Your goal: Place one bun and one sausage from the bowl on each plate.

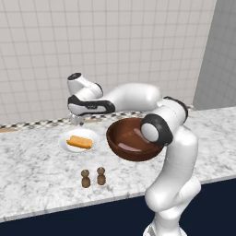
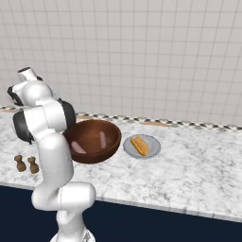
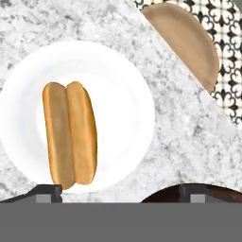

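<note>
marble worktop point(image 1: 37, 170) carried a plate point(image 1: 79, 142) at left of frame holding a bun point(image 1: 79, 142). jaws hung wide and empty above it. sausages point(image 2: 102, 138) lay in the bowl point(image 2: 92, 140); likely next, reach for one.

A pale tiled wall point(image 2: 142, 56) backs the grey marble counter point(image 2: 198, 175).

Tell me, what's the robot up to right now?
Gripper open, empty, above the left plate. Bun on that plate, no sausage. Sausages in bowl. Nothing in the way.
</note>
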Robot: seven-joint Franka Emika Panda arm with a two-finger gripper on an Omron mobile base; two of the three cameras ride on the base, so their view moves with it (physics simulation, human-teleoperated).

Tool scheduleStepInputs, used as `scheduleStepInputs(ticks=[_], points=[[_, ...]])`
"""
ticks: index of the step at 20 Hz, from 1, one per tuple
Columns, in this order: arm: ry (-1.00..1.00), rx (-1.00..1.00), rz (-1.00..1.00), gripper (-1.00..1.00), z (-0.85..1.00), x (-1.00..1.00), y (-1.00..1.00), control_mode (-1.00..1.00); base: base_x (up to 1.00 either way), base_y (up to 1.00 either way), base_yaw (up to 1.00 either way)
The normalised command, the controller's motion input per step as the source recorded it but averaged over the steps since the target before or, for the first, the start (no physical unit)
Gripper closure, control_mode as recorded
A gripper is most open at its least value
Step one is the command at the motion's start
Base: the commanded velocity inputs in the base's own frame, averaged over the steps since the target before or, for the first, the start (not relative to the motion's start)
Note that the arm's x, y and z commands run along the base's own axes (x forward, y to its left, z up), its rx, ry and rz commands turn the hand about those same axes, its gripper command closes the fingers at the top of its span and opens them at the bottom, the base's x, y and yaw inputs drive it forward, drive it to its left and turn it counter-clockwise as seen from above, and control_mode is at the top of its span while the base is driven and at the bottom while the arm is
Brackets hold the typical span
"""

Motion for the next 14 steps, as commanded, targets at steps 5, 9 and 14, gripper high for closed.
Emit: scheduleStepInputs(ticks=[5,9,14], points=[[-0.13,0.01,-0.01,-1.0,0.24,-0.16,-0.95,-1.0,0.0,0.0,0.0],[-0.03,0.0,-0.08,-1.0,0.01,-0.2,-0.98,-1.0,0.0,0.0,0.0],[0.0,0.0,-0.14,-1.0,0.0,-0.32,-0.98,-1.0,0.0,0.0,0.0]])
